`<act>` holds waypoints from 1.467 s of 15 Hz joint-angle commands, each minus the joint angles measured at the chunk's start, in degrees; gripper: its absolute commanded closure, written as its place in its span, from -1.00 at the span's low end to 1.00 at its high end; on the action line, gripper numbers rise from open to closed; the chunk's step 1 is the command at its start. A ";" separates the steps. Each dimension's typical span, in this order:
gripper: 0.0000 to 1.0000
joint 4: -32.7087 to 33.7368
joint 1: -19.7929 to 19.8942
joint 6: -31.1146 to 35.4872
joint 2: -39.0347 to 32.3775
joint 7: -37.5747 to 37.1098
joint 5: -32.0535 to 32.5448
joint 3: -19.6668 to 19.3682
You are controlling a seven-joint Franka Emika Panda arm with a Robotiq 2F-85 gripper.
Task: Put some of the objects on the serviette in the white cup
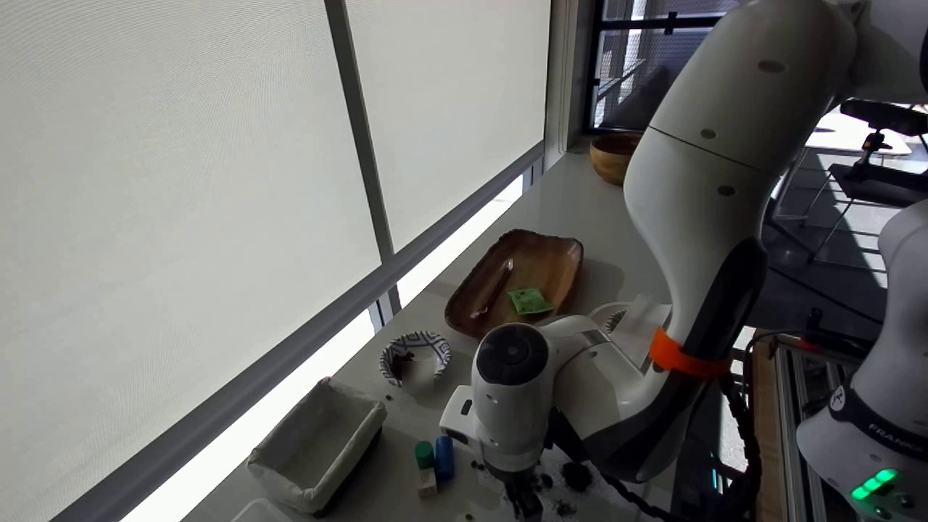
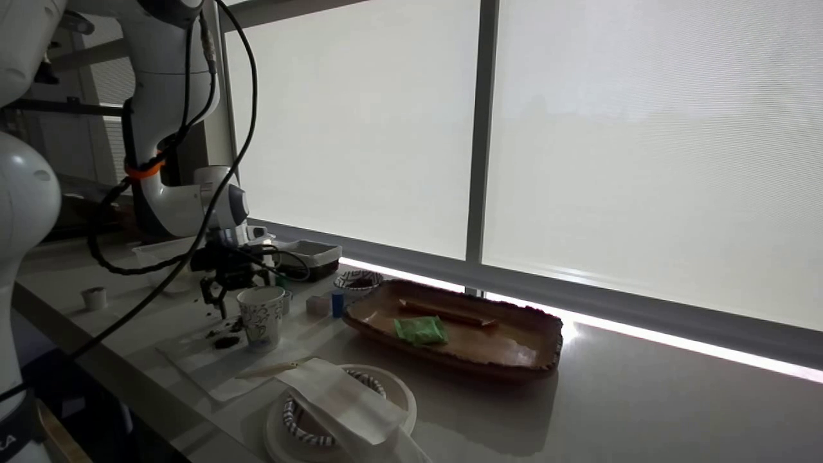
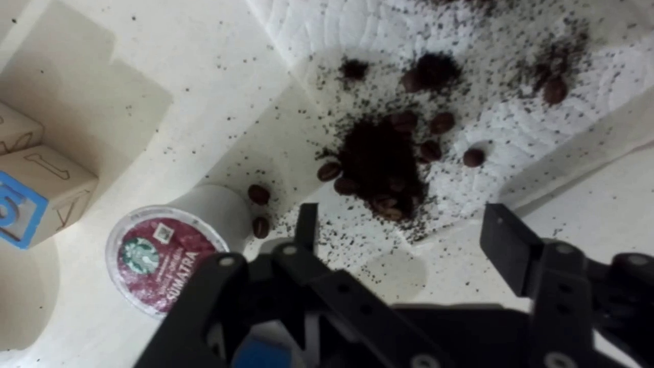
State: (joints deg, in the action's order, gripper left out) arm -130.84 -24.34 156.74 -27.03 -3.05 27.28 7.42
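The wrist view resolves items too small to tell apart in both exterior views: dark brown coffee beans [image 3: 442, 123], a blackish powder heap [image 3: 378, 163] and a white pod with a dark red foil lid [image 3: 168, 255] marked SUMATRA. An upright white scroll-patterned paper cup [image 2: 260, 321] is identifiable in an exterior view. A brown wooden tray [image 2: 508, 350] bearing a green packet [image 2: 421, 329] appears in both exterior views, well apart from the black two-finger gripper [image 3: 402, 230].

In the wrist view, the beans and heap lie just ahead of the fingertips, mostly between the lines of the two fingers, on and along the edge of a white embossed paper serviette [image 3: 352, 30]. Two beans sit just beside the pod. The cup stands near the heap, close to the gripper; whether cup and gripper touch cannot be determined.

The gripper is low over the worktop [image 2: 643, 411], fingers spread widely apart. The serviette corner and loose specks show through the gap.
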 commanded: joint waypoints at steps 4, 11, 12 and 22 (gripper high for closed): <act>-0.48 -0.22 -1.08 0.47 0.02 -1.05 0.35 -1.55; 0.31 -0.25 -1.00 0.37 0.11 -1.25 0.18 -1.77; 0.33 -0.28 -1.01 0.30 0.20 -1.34 0.17 -1.79; -0.20 -0.87 -1.38 -0.24 1.06 -2.86 0.17 -2.34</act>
State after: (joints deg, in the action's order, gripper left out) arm -130.76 -24.64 156.74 -26.89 -4.13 27.25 5.95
